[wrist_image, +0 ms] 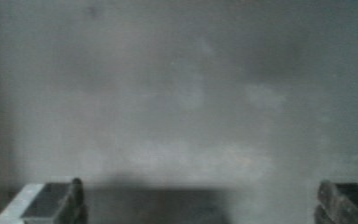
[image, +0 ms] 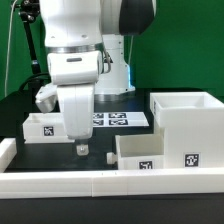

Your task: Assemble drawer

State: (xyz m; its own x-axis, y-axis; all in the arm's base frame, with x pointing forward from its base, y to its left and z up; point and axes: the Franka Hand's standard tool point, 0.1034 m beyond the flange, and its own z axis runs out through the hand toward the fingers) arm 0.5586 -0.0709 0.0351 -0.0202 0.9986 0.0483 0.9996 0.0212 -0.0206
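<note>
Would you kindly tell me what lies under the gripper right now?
Under the gripper only bare dark table shows; the wrist view finds nothing between the open jaws. The spots right beneath the fingertips are covered by them.

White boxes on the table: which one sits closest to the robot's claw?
The low open box in the middle; it stands nearer the gripper than the taller box on the exterior view's right.
</note>
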